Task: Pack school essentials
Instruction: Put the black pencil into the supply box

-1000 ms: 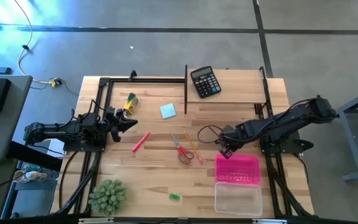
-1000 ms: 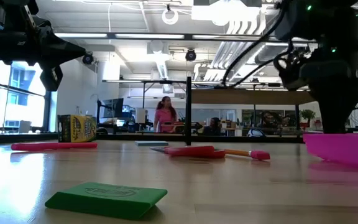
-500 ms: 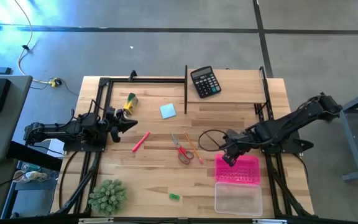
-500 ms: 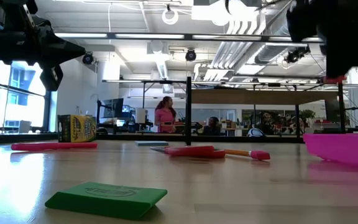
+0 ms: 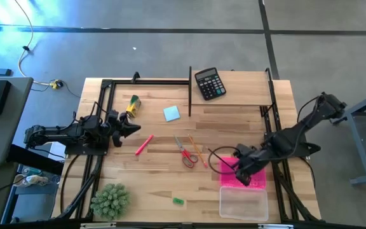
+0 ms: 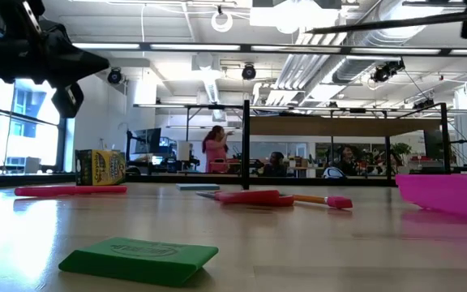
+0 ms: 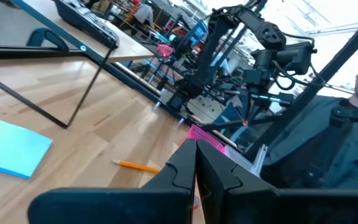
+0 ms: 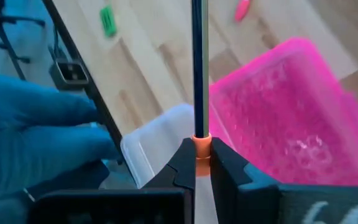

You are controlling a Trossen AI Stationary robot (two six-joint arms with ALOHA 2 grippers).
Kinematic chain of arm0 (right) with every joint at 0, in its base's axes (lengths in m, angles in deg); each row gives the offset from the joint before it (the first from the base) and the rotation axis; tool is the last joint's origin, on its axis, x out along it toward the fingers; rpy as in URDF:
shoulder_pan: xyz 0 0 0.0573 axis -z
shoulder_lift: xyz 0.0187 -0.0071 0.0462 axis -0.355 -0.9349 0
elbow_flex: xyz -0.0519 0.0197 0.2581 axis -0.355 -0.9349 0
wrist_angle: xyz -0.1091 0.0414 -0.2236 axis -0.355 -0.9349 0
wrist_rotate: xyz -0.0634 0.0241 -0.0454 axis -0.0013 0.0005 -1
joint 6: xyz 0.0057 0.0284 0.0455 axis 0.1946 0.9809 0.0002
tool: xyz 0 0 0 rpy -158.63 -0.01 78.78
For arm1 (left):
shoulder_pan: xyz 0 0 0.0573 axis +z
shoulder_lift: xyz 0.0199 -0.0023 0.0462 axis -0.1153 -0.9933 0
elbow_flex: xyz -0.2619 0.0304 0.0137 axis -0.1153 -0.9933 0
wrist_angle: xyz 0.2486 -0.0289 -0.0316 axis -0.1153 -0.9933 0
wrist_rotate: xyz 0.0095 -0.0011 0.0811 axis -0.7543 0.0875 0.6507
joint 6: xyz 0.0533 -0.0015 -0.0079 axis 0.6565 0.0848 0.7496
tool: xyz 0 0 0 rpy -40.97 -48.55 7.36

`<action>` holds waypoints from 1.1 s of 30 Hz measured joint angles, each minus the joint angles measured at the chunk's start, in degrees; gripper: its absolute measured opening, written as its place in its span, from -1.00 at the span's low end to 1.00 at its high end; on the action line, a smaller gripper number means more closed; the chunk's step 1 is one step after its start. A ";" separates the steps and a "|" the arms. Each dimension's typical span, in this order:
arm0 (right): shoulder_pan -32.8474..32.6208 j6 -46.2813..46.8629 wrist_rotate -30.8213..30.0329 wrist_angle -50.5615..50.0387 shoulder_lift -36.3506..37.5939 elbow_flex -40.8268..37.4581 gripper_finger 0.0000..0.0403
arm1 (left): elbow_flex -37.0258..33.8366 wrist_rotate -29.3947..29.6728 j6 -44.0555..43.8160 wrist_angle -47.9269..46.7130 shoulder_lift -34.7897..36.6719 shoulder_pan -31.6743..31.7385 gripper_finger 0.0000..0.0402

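The right gripper [image 8: 196,163], clamped on what looks like a pencil [image 8: 196,68], hangs over the pink box [image 5: 254,180] at lower right; released tilted, it may bounce out

The pink box [image 6: 452,197] is cut off by the low view's edge. The thin rod [image 8: 196,68] in the right tool [image 8: 197,163] runs out of the wrist view, but its far end shows in the low view.

The bench [image 5: 157,184] held one calculator [image 5: 209,83], one blue notepad [image 5: 171,113], one red pen [image 5: 143,144], one pair of scissors [image 5: 185,152], one green eraser [image 5: 178,201], one spiky plant [image 5: 110,200] and one pink tray [image 5: 257,180].
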 joint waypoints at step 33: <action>-26.01 9.31 5.40 3.85 -16.38 0.00 -0.95 | 0.00 -0.74 -3.06 0.31 0.00 0.00 -1.00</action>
